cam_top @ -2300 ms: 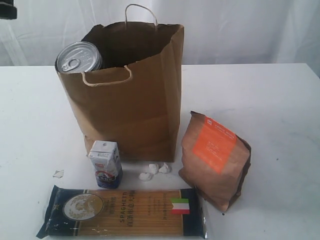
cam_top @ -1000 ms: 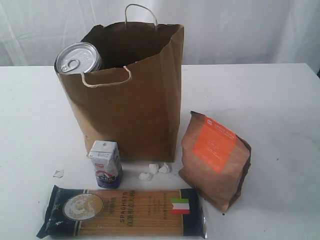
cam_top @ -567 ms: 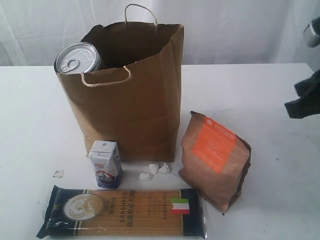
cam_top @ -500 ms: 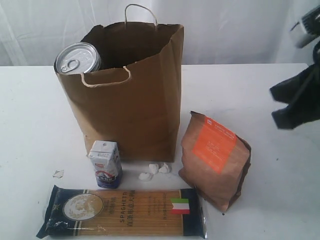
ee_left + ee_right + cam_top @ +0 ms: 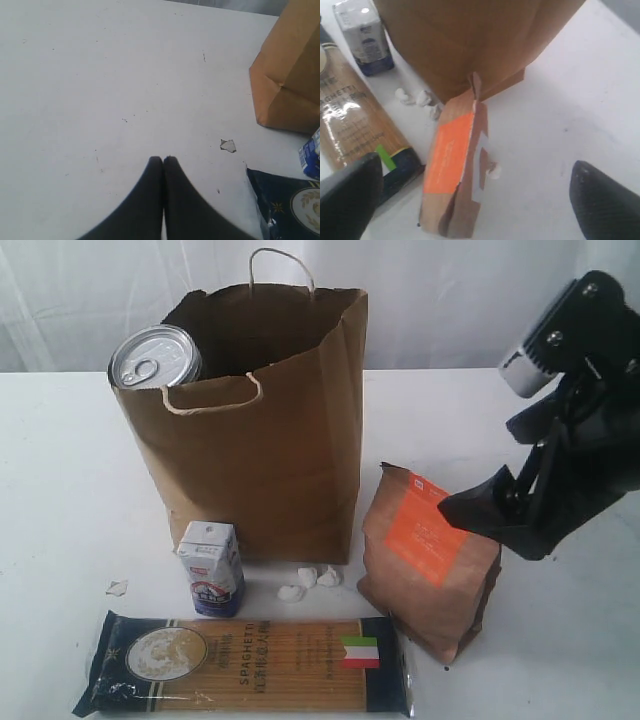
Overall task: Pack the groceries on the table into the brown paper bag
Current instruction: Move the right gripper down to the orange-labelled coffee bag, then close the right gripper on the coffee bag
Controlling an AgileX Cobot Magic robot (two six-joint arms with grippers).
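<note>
Right gripper (image 5: 476, 187) arrived, fingers (image 5: 349, 196) wide over pouch (image 5: 425, 560)

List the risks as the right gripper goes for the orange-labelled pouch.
The right gripper hangs open by the standing orange-labelled pouch; an off-centre finger may topple it toward the spaghetti pack. The silver-lidded jar crowds the rim of the paper bag, so the pouch may catch going in.

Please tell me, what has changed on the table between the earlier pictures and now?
The right gripper came in from the right edge of the exterior view and moved toward the orange-labelled brown pouch; its fingers stand wide open, holding nothing. The pouch, brown paper bag, jar inside it, white-blue carton and spaghetti pack stayed in place.
</note>
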